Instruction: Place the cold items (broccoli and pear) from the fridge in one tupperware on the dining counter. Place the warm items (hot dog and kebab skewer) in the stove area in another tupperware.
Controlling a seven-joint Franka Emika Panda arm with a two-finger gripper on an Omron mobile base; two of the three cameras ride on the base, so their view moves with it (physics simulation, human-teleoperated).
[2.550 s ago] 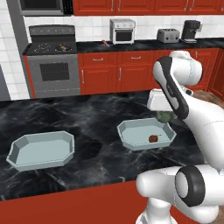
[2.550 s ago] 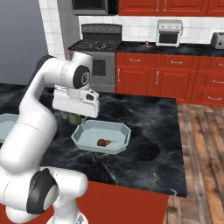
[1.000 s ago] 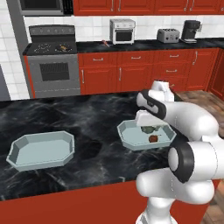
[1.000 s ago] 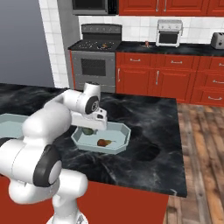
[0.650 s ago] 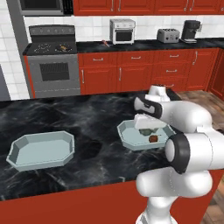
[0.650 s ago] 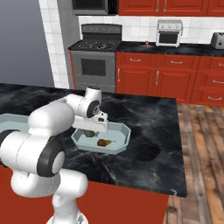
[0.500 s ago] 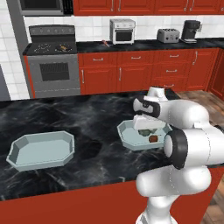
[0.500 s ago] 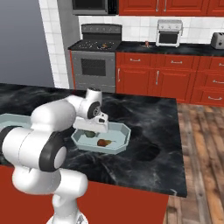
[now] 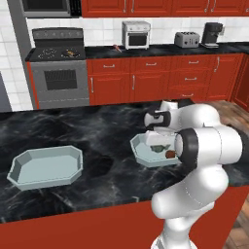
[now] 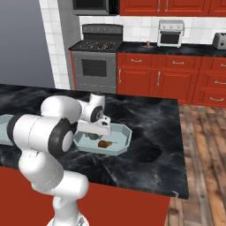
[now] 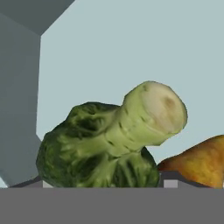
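Observation:
My gripper [image 9: 156, 141] is down inside the right tupperware [image 9: 138, 154] on the dining counter, shut on the broccoli [image 9: 156, 148]. In the hand view the broccoli [image 11: 109, 144] lies stalk up between the fingertips, low over the pale tupperware floor [image 11: 131, 43], with the brown-orange pear [image 11: 199, 162] right beside it. In the right base view the pear [image 10: 103, 143] rests in the same tupperware [image 10: 123, 142] next to my gripper [image 10: 93, 131]. A second tupperware [image 9: 44, 167] stands empty to the left. A small item [image 9: 72, 52] lies on the stove and a reddish one [image 9: 116, 47] on the back counter; they are too small to identify.
The black marble dining counter [image 9: 102, 146] ends close in front of me. Beyond the aisle stand the stove [image 9: 59, 73], red cabinets, a toaster oven [image 9: 136, 34], a toaster [image 9: 187, 39] and a coffee machine [image 9: 212, 34].
The gripper with the broccoli has sunk from above the right tupperware down into it, beside the pear. Over the last second it settled only slightly lower.

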